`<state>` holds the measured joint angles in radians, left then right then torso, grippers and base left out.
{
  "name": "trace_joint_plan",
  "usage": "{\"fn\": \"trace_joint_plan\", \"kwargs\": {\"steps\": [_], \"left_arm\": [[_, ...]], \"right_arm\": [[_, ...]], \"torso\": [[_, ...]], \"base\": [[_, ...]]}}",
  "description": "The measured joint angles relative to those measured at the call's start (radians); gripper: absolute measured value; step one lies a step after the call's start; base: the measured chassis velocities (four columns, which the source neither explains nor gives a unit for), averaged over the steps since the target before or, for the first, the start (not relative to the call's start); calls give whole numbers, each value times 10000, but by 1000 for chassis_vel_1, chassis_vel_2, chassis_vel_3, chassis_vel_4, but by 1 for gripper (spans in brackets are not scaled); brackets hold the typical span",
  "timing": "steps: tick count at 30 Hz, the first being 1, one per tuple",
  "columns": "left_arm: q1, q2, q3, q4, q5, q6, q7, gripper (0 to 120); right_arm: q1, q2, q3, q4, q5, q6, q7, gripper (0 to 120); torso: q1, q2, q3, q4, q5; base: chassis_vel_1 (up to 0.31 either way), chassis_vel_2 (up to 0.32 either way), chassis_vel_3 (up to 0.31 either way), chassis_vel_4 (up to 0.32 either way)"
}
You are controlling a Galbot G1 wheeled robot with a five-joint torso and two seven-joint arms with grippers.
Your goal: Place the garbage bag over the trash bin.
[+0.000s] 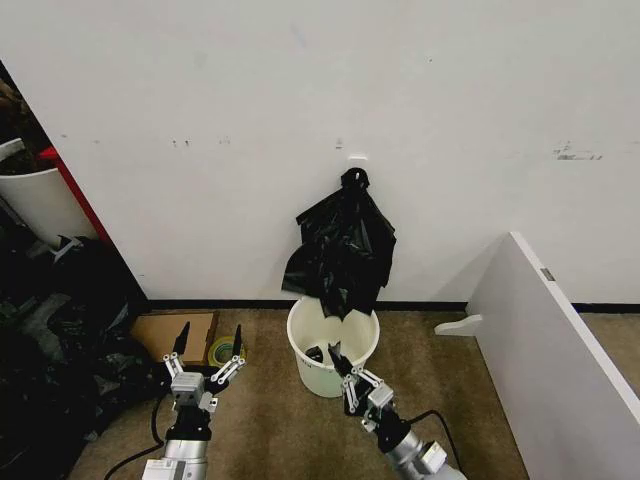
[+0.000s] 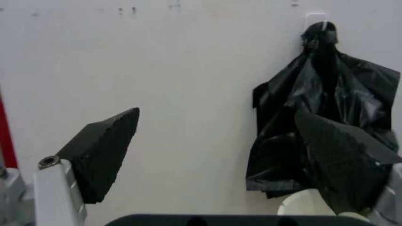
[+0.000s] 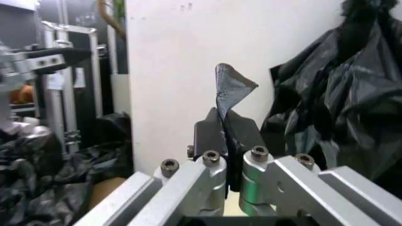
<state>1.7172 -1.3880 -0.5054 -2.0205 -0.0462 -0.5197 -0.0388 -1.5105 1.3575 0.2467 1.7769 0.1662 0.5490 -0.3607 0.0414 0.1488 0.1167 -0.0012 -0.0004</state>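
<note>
The garbage bag [image 1: 343, 250] is a glossy black crinkled bunch hanging by its top from a white hook [image 1: 357, 159] on the wall. Its lower end dangles just over the mouth of the trash bin [image 1: 312, 375], a cream-white bucket on the floor against the wall. My left gripper [image 1: 207, 354] is open, left of the bin and apart from it, fingers pointing at the wall. In the left wrist view the left gripper [image 2: 220, 160] frames the bag [image 2: 326, 108] and the bin's rim [image 2: 301, 205]. My right gripper [image 1: 336, 358] is shut on a thin bit of black plastic at the bin's near rim, below the bag [image 3: 339, 94].
A flat cardboard box [image 1: 175, 335] and a tape roll [image 1: 222, 350] lie by the wall near the left gripper. Dark clutter [image 1: 50, 350] and a white container with a red edge [image 1: 40, 200] fill the left side. A white partition [image 1: 560, 350] stands at the right.
</note>
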Motion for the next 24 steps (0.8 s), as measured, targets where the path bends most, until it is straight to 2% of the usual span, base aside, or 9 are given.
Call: {"fn": "trace_joint_plan", "kwargs": {"steps": [3, 4, 7, 9, 15, 17, 18, 24], "left_arm": [[-46, 41, 70, 28, -1, 32, 8, 98], [-70, 43, 135, 64, 2, 51, 15, 98], [-57, -22, 193, 106, 26, 58, 21, 98], [-53, -25, 193, 108, 28, 58, 22, 98], [56, -41, 4, 103, 42, 44, 26, 98], [56, -41, 4, 103, 42, 44, 26, 98], [68, -53, -64, 99, 42, 35, 25, 98], [133, -260, -140, 97, 48, 17, 21, 98]], "right_arm": [[85, -7, -31, 69, -206, -192, 291, 0], [219, -25, -71, 131, -680, -450, 764, 1], [585, -167, -269, 239, -1234, -1034, 1613, 15], [614, -182, -289, 247, -1271, -1088, 1682, 15], [1646, -640, -822, 188, -2940, -2816, 3652, 43], [1646, -640, -822, 188, -2940, -2816, 3652, 43], [1895, -708, -969, 122, -3246, -3188, 3975, 51], [2748, -625, -1477, -356, -4375, -3987, 4820, 74]], "torso": [[0, 0, 0, -1, 0], [0, 0, 0, 0, 0], [0, 0, 0, 0, 0], [0, 0, 0, 0, 0], [0, 0, 0, 1, 1], [0, 0, 0, 1, 1], [0, 0, 0, 1, 0], [0, 0, 0, 1, 1]], "base": [[0, 0, 0, 0], [0, 0, 0, 0], [0, 0, 0, 0], [0, 0, 0, 0], [0, 0, 0, 0], [0, 0, 0, 0], [0, 0, 0, 0], [0, 0, 0, 0]]}}
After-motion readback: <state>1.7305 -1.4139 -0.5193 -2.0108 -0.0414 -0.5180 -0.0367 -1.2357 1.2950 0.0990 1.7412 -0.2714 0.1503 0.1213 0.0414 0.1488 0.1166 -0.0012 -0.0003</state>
